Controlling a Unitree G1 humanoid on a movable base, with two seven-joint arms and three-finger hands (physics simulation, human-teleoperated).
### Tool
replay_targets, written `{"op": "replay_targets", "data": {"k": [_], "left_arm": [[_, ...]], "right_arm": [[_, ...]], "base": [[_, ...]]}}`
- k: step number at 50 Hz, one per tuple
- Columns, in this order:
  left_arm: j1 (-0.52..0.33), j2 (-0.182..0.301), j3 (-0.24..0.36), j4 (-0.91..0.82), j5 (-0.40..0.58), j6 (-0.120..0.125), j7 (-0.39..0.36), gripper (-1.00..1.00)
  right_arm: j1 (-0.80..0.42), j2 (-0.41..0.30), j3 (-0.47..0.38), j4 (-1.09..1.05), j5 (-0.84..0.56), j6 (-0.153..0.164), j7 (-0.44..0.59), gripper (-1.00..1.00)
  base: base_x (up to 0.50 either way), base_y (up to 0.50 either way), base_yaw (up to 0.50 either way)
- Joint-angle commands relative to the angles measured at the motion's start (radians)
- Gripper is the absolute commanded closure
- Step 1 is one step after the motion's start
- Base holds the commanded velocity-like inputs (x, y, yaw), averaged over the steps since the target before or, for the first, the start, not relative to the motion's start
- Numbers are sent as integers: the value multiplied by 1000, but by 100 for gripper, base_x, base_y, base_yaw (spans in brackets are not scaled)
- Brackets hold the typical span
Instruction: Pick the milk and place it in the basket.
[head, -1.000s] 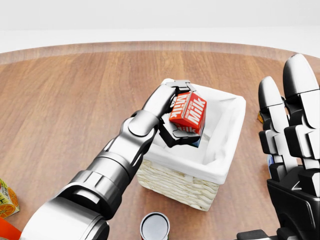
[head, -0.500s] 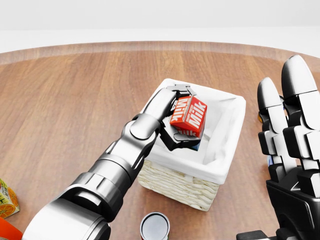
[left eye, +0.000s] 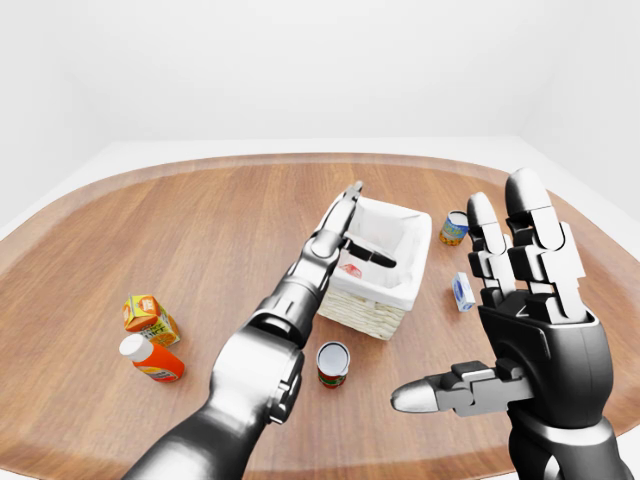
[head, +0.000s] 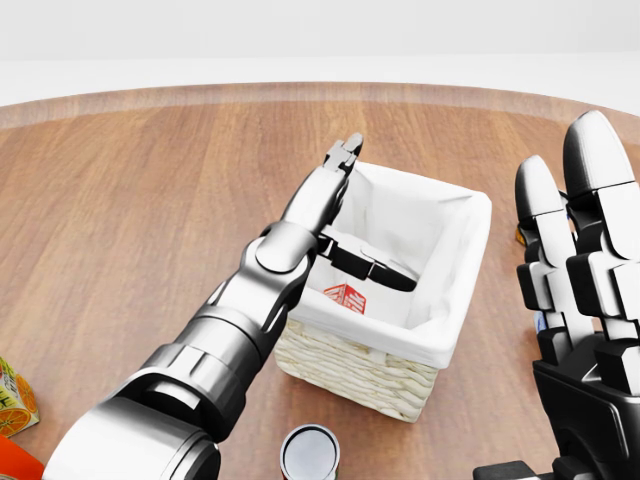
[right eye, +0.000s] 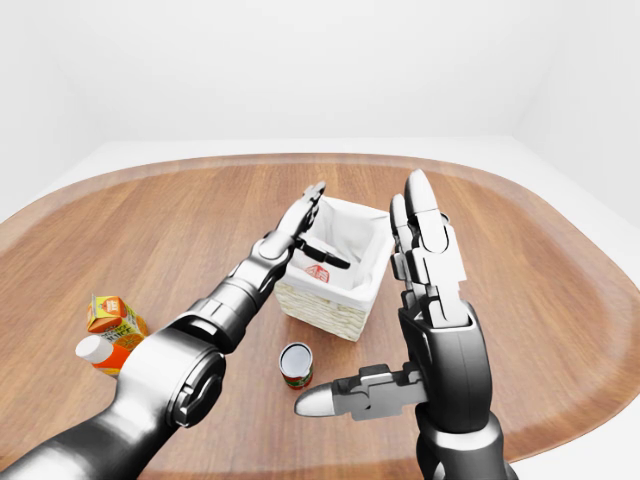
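The red milk carton (head: 345, 297) lies inside the wicker basket (head: 350, 372), low against the white lining near the left wall, with only part of it showing. My left hand (head: 380, 214) hangs over the basket's left rim, open, its fingers pointing up and its thumb stretched across the opening, holding nothing. My right hand (head: 575, 250) is raised at the right edge of the head view, open with fingers straight, to the right of the basket and touching nothing.
A tin can (left eye: 333, 362) stands just below the basket. An orange juice carton (left eye: 148, 315) and an orange bottle (left eye: 150, 358) lie at the left. A second can (left eye: 454, 228) and a small blue-and-white box (left eye: 463, 291) sit right of the basket on the wooden table (left eye: 180, 230).
My left hand has opened and let go of the milk carton, which has dropped from above the basket to its bottom. The right hand has stayed put.
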Motion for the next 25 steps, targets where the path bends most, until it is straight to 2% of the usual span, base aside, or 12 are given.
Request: {"op": "replay_targets", "data": {"k": [1, 12, 18, 21, 25], "left_arm": [[-6, -1, 10, -20, -27, 0, -5, -100], [-5, 17, 4, -90, -98, 0, -35, -100], [22, 13, -17, -216, -150, 3, -51, -100], [65, 10, -36, -328, -172, 56, -58, -100], [108, 5, -54, -435, -191, 111, -53, -100]], "right_arm": [[2, 0, 4, 0, -3, 0, 0, -100], [-1, 0, 12, 0, -9, 0, -1, -100], [-4, 0, 10, 0, -9, 0, -1, -100], [-5, 1, 9, 0, -8, 0, -1, -100], [-4, 1, 6, 0, -6, 0, 0, -100]], "base": [[0, 0, 0], [0, 0, 0], [0, 0, 0], [0, 0, 0], [0, 0, 0]]}}
